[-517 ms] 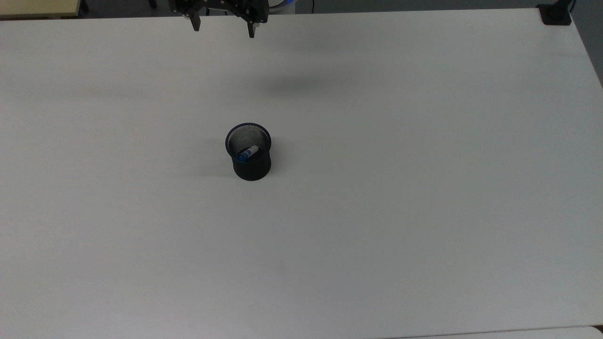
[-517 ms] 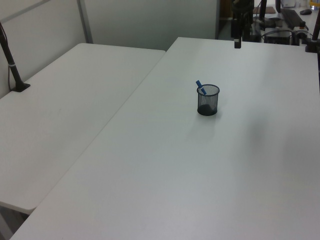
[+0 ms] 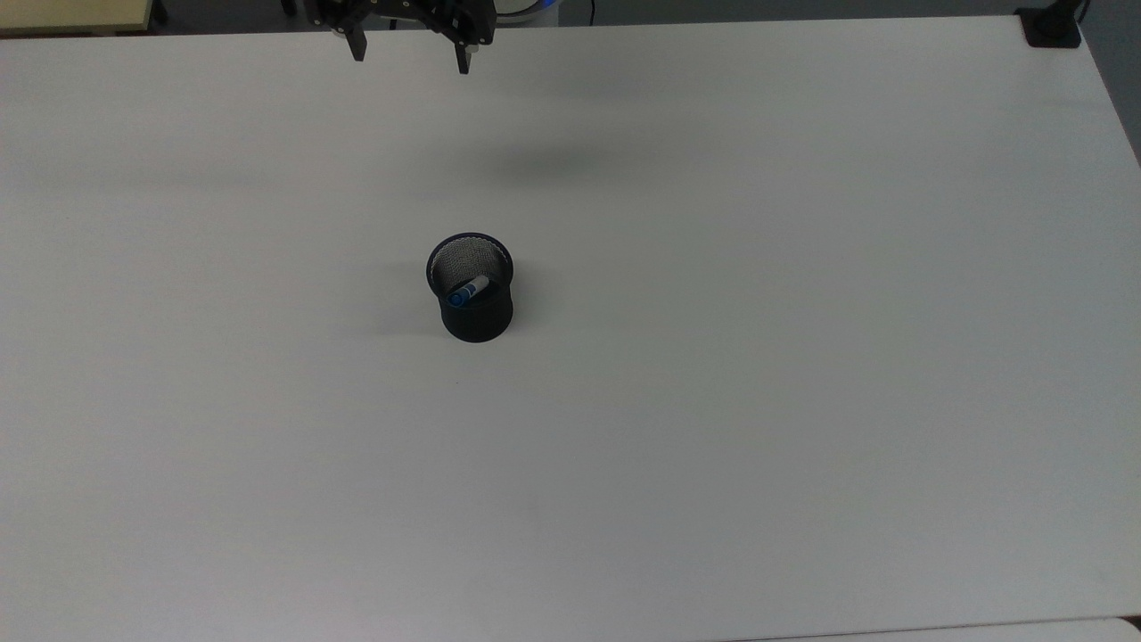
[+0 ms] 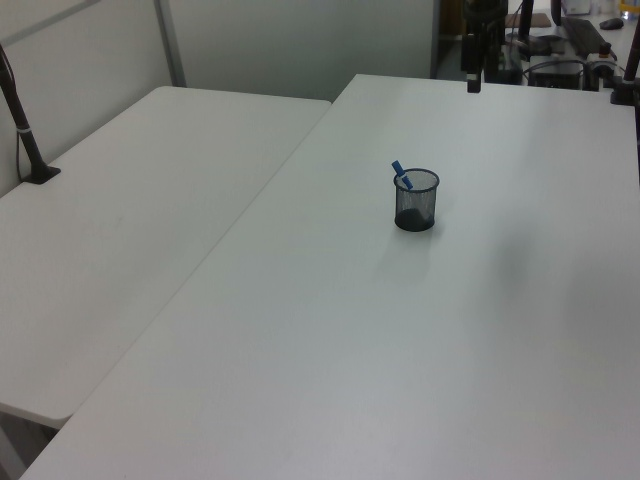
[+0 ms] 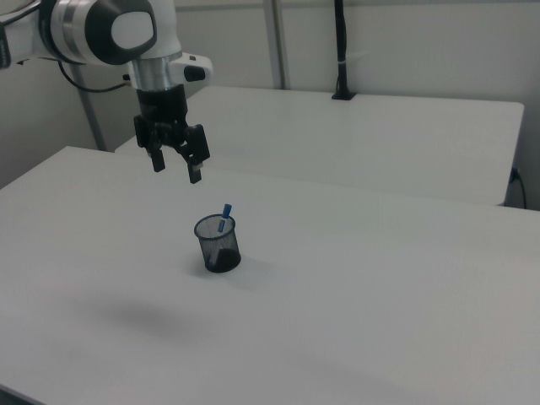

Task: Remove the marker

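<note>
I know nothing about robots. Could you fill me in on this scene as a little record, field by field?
marker: leaning inside the black mesh cup, blue cap poking above the rim
cup: upright on the white table
gripper: open, empty, up in the air, away from the cup
task status: marker not yet removed

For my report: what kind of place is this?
Probably a robotics lab or office room: plain white tables, a Franka arm's gripper with jaws open, a mesh pen cup holding a marker.

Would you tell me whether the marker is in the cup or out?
In: the marker leans inside the mesh cup, blue cap above the rim.
</note>
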`<state>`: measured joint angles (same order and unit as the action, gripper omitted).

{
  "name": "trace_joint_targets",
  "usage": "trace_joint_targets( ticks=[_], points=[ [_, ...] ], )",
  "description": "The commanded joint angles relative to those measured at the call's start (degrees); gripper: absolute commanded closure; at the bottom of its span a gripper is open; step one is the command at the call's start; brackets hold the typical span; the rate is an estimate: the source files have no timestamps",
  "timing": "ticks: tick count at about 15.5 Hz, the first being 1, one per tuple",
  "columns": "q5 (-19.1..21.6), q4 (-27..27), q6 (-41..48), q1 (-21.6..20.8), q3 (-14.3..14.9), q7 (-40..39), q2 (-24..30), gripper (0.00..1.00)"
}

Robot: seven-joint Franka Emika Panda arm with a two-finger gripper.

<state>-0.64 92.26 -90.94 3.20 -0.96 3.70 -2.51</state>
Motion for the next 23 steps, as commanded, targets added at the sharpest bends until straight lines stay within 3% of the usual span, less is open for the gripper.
trace_joint_targets(
  ticks=[1,3,13,15,17,23],
  points=[
    [0.91,-0.94,-0.46,0.58,-0.53,-3.33,-0.39,0.0],
    [0.91,-0.85,-0.55,0.58,-0.79,-7.12,-0.48,0.0],
    [0.91,-0.76,-0.64,0.14,-1.06,-7.21,-0.92,0.0],
    [0.99,-0.76,-1.08,-0.21,-1.06,-7.3,-1.71,0.05],
    [1.08,-0.85,-3.79,-0.39,-1.06,-7.13,-3.03,0.1],
    [1.08,-0.94,-17.06,-1.18,-0.71,-6.86,-7.33,0.1]
  ],
)
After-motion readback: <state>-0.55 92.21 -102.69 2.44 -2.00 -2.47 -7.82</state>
